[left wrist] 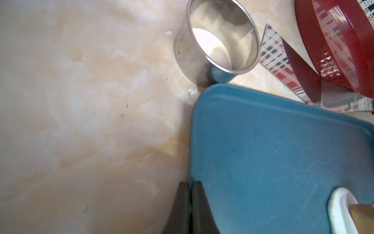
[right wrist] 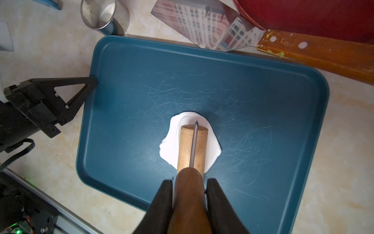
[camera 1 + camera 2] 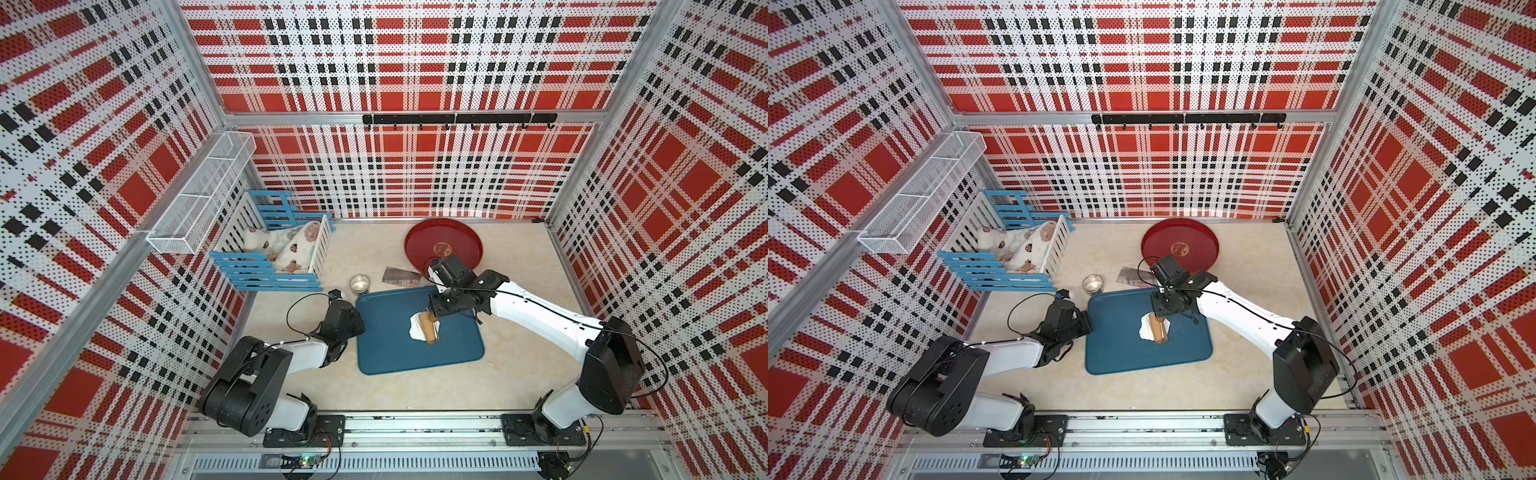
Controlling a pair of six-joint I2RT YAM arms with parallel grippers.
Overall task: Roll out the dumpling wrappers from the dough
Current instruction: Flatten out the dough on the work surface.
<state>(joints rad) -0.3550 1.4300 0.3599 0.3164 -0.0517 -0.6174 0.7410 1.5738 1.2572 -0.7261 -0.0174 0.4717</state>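
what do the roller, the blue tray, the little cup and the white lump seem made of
The roller looks like wood: pale barrel with faint grain, darker handle, and a thin metal rod along it. The blue tray is probably plastic: matte, with fine pale scratches. The cup is likely steel: shiny and mirror-like. The dough looks soft and pliable: matte white, pressed flat under the roller, with ragged edges.

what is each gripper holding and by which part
Right gripper: the wooden dough roller, by its brown handle. Left gripper: the dark blue rectangular tray, fingers pinching its rim.
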